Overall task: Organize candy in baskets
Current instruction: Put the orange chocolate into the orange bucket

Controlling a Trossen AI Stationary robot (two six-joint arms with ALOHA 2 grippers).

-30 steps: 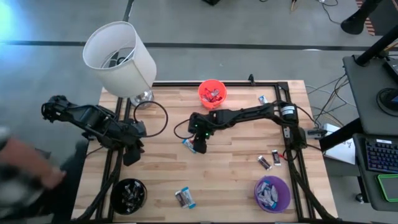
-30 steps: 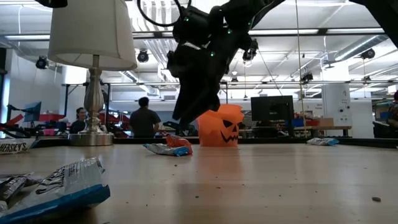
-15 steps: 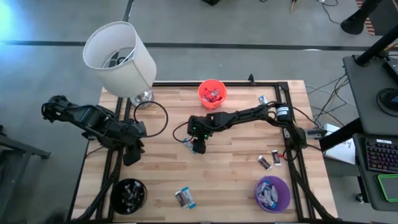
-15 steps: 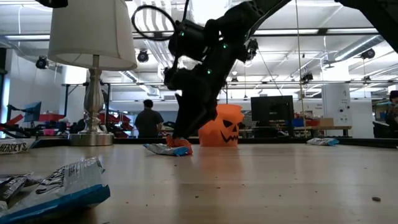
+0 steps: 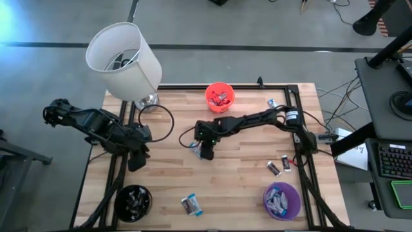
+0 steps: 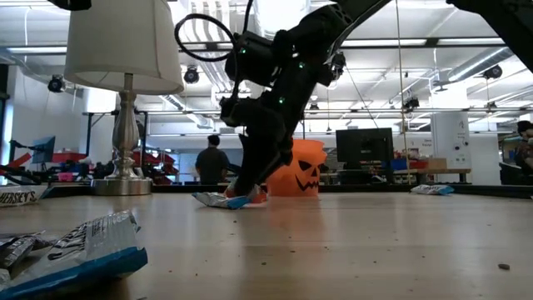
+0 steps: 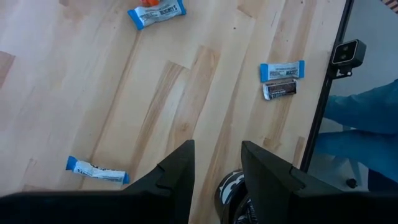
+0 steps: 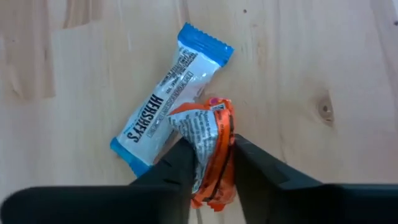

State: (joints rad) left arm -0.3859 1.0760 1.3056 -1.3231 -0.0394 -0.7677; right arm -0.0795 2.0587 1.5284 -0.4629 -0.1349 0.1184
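My right gripper (image 8: 211, 167) is down at the table's middle (image 5: 205, 152), shut on an orange-wrapped candy (image 8: 211, 149). This candy lies against a blue-and-white candy (image 8: 166, 117). My left gripper (image 7: 217, 171) hangs open over the left part of the table (image 5: 136, 158) with nothing between its fingers. The orange basket (image 5: 219, 96) stands at the far edge, the black basket (image 5: 134, 200) near left, and the purple basket (image 5: 281, 200) near right. All three hold candy. My right gripper pinches the orange candy's near half (image 8: 214, 171) between its two fingers (image 8: 180, 165), which come steeply from above. The wrapper is crumpled between them. In the low view the candy (image 6: 256, 197) rests on the table, and its far end overlaps the blue-and-white candy.
A white lamp (image 5: 123, 59) stands at the far left corner. Loose candies lie near the front middle (image 5: 191, 205), at the right (image 5: 279, 166) and at the far right (image 5: 272, 102). A black frame rail (image 5: 297, 138) runs along the right side. People move in the room beyond.
My right gripper has come down from just above the table onto the two candies at the middle. The orange candy now sits between its fingertips, a little shifted from where it lay.
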